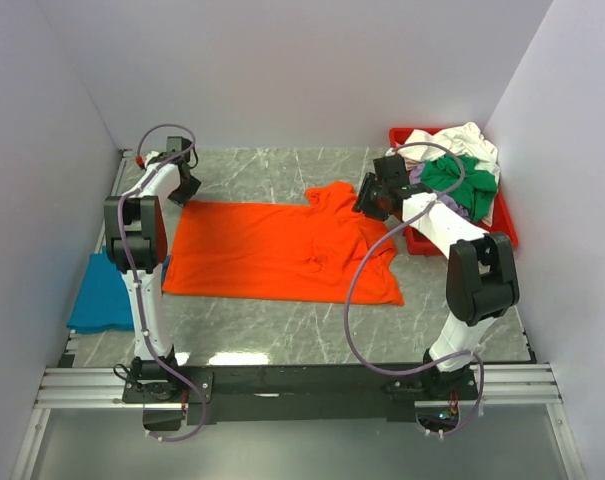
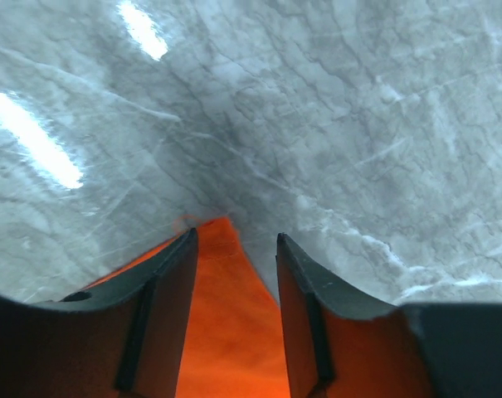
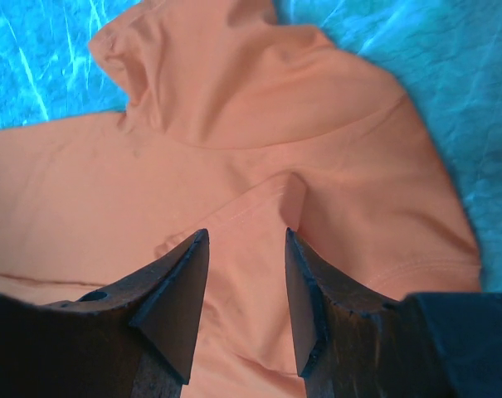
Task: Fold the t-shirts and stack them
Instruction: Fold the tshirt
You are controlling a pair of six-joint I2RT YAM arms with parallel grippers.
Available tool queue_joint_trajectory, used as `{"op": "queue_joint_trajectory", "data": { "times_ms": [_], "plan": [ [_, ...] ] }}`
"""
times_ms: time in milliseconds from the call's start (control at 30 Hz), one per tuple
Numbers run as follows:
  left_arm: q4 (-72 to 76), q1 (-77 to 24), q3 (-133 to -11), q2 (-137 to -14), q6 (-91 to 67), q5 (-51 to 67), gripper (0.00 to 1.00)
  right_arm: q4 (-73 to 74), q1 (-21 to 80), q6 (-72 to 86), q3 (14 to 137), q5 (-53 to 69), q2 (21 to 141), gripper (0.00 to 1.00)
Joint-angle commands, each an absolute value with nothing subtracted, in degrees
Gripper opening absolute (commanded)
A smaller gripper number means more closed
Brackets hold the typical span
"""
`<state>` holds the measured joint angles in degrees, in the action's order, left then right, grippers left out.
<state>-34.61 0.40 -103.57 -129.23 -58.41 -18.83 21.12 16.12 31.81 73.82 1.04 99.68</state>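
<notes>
- Left gripper (image 2: 236, 240) has its jaws apart and grips nothing; it sits at the far left corner of the orange shirt (image 1: 272, 250); on my wrist feed the tip of that corner shows in the gap between the fingers (image 2: 163, 315); I cannot tell whether they touch the cloth.
- Right gripper (image 3: 246, 236) is parted about as wide, with nothing clamped; it hangs over the far right part of the orange shirt; a raised crease of cloth runs up into the gap between its fingers (image 3: 180, 307).
- From above I see the orange shirt spread on the table (image 1: 262, 175); its left end lies flat and smooth; its right end is rumpled and bunched.
- Teal shirt (image 1: 100, 295) lies just left of the orange shirt's near left corner, partly hidden behind the left arm.
- Tray (image 1: 502, 228) stands to the right of the orange shirt, beyond the right arm; it holds a heap of shirts; white shirt (image 1: 464, 140) at the far side, green shirt (image 1: 464, 180) in the middle, a bit of lavender shirt (image 1: 452, 206) nearer me.
</notes>
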Motion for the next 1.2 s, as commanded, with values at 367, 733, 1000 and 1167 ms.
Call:
{"op": "queue_joint_trajectory", "data": {
  "times_ms": [367, 733, 1000, 1167],
  "plan": [
    [-42.2, -1.8, -109.9, -133.5, -60.6, -25.8, 0.35, 16.4, 10.2, 31.1, 84.6, 10.0, 111.2, 0.52],
    [-39.3, -1.8, -107.3, -131.9, -59.5, -22.7, 0.15, 17.3, 8.4, 31.4, 97.5, 10.7, 124.8, 0.58],
    [-37.8, -1.8, -105.6, -130.1, -57.7, -22.1, 0.09, 18.1, 8.2, 30.5, 102.6, 8.0, 127.8, 0.57],
    [-37.0, -1.7, -104.2, -129.4, -57.1, -21.7, 0.07, 19.4, 8.1, 30.3, 106.7, 7.7, 130.0, 0.56]
  ]
}}
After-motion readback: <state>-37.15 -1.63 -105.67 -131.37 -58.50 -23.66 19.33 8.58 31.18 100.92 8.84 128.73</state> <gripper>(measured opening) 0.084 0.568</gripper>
